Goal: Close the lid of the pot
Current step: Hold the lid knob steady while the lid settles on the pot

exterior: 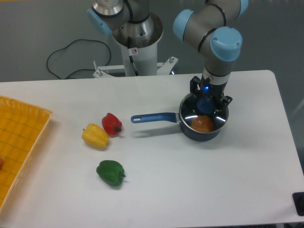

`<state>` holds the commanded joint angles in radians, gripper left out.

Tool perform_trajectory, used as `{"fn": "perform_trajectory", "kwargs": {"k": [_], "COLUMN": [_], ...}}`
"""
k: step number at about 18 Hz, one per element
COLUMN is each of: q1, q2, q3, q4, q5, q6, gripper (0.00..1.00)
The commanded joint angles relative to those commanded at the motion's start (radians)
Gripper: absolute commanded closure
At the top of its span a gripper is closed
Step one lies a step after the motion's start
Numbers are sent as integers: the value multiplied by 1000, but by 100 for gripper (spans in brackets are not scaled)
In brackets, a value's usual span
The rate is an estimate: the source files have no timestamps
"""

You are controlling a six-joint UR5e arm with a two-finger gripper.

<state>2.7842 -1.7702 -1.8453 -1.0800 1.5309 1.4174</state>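
A: One gripper clamped on the lid knob, lid sitting over the pot, handle pointing left.
B: Counts?
A: Three peppers: red, yellow, green. One yellow tray.

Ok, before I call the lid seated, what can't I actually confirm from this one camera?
- Claw grip: its fingers and the lid's blue knob merge, so open or shut is unclear.
- Round clear glass lid: whether it rests on the dark blue saucepan is hidden by the claw.
- Orange item inside: blurred through glass.
- Yellow tray: cut off by the left edge.
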Motion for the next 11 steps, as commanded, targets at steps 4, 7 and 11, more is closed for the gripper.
{"fn": "perform_trajectory", "kwargs": {"k": [4,7,11], "q1": [2,3,3], "q2": [-3,-3,-3], "q3": [-15,-15,-15], "q4": [25,25,25], "q5": [2,2,3], "q6": [6,8,11], "gripper": [66,66,66]}}
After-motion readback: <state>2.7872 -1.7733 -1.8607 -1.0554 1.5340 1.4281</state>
